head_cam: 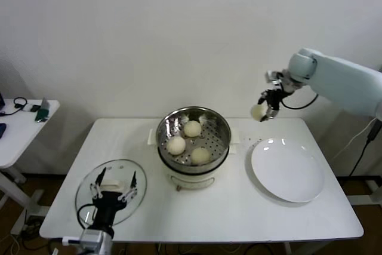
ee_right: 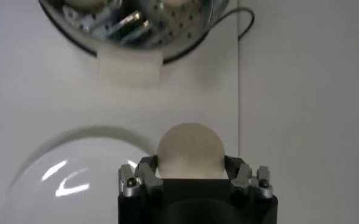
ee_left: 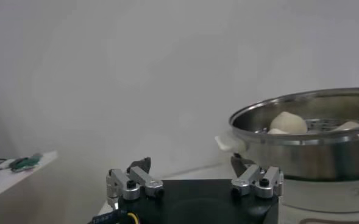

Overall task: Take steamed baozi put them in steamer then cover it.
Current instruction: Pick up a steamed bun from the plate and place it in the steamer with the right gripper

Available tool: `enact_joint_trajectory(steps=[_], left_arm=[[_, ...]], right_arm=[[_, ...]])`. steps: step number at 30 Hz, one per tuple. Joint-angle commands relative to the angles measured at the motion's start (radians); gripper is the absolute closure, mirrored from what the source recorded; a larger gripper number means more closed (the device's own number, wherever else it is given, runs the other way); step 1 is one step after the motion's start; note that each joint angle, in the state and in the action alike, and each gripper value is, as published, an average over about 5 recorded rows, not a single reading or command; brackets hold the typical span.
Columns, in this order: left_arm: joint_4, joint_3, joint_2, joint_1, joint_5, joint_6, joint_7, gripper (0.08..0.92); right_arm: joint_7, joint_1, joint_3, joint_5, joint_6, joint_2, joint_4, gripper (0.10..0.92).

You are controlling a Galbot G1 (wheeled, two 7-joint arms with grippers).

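So the right gripper (head_cam: 266, 111) is up in the air, off to the right of the steamer (head_cam: 193, 138) and a bit behind it, with its fingers clamped on a baozi (ee_right: 190, 151). From the wrist cam you can see the bun squeezed snugly between both fingers. Below it, just right of the steamer, sits the white plate (head_cam: 287, 169) with nothing on it.

Inside the steamer there are three more buns (head_cam: 188, 140) sitting on the perforated tray, bunched close together. The steamer is roughly mid-table (head_cam: 239, 213) on its white base.

The left gripper (head_cam: 113, 188) hangs high, front-left of the steamer, jaws spread wide with nothing in them, right above the glass cover (head_cam: 89, 190), which lies flat on the table.
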Motion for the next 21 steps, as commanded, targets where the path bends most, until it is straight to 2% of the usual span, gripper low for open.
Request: enact_joint_trajectory(steps=[1, 11, 21], left_arm=[[-0.007, 0.028, 0.006, 0.008, 0.003, -0.004, 0.009, 0.177], [-0.011, 0.035, 0.031, 0.015, 0.002, -0.017, 0.009, 0.177], [-0.006, 0.017, 0.039, 0.017, -0.016, -0.022, 0.011, 0.177]], right_arm=[[0.035, 0.244, -0.286, 0.362, -0.082, 0.160, 0.163, 0.310], [0.071, 0.168, -0.336, 0.335, -0.095, 0.298, 0.156, 0.304], [0.087, 0.034, -0.291, 0.299, -0.106, 0.406, 0.024, 0.305]])
